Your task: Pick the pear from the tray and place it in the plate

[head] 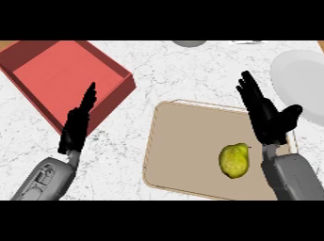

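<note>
Marbled table (192,70) bears tray (185,150) holding ungrasped pear (234,160); right hand (268,120) poised at pear's one o'clock, left hand (76,124) idle, fingers all straight.

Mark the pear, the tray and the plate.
pear (234,161), head view, middle of its body.
tray (185,141), head view, bare floor left of the pear.
plate (312,87), head view, bare white centre.

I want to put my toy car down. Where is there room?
The white counter is bare between the red box and the plate, above the tray. The tray's left half and the plate are bare too. It is crowded at the tray's right, where the pear lies by the right hand.
</note>
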